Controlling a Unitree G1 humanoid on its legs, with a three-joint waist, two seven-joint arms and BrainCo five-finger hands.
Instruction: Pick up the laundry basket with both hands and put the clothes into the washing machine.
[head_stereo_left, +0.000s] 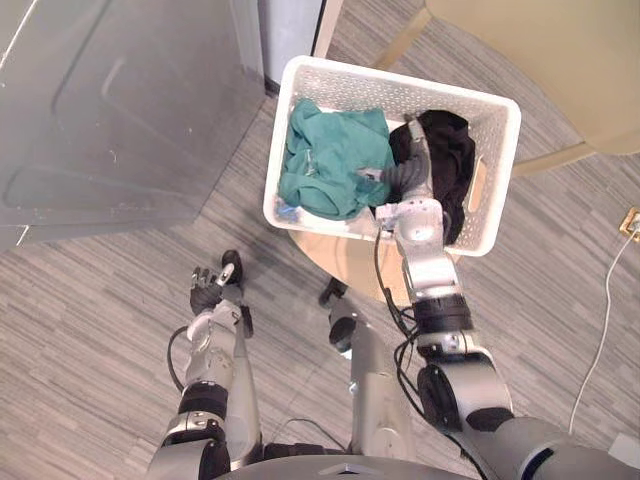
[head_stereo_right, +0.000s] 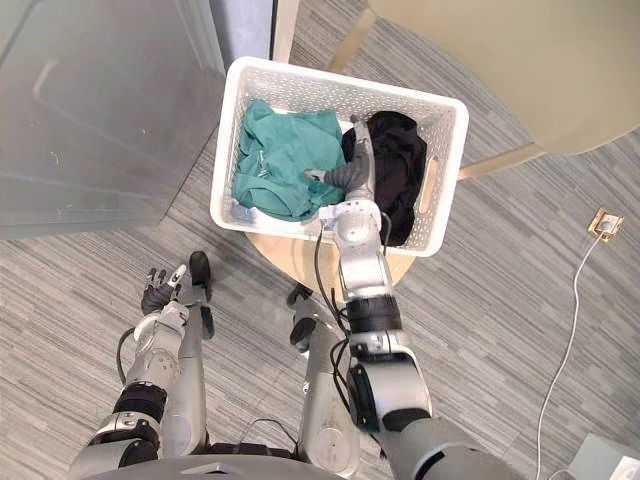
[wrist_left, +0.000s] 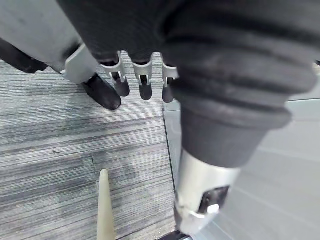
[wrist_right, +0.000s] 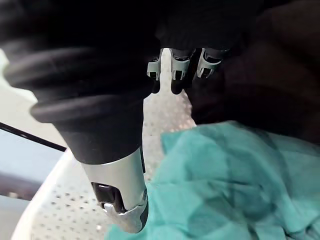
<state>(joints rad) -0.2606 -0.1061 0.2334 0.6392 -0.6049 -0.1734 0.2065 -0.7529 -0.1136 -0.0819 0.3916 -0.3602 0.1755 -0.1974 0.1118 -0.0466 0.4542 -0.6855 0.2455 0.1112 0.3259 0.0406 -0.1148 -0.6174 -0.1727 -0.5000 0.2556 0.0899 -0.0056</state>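
Observation:
A white perforated laundry basket (head_stereo_left: 400, 82) rests on a round wooden stool (head_stereo_left: 340, 262). Inside it a teal garment (head_stereo_left: 330, 160) lies on the left and a black garment (head_stereo_left: 452, 160) on the right. My right hand (head_stereo_left: 408, 168) reaches down into the basket between the two, its fingers (wrist_right: 175, 70) straight along the black garment (wrist_right: 270, 75) and its thumb beside the teal garment (wrist_right: 235, 175). It holds nothing. Low at the left, my left hand (head_stereo_left: 208, 290) hangs open over the carpet, away from the basket, with relaxed fingers (wrist_left: 142, 80).
The grey washing machine (head_stereo_left: 110, 110) stands at the upper left, close to the basket's left corner. A beige chair (head_stereo_left: 540, 60) stands behind the basket on the right. A white cable (head_stereo_left: 600, 330) runs across the striped carpet to a floor socket (head_stereo_left: 630, 222).

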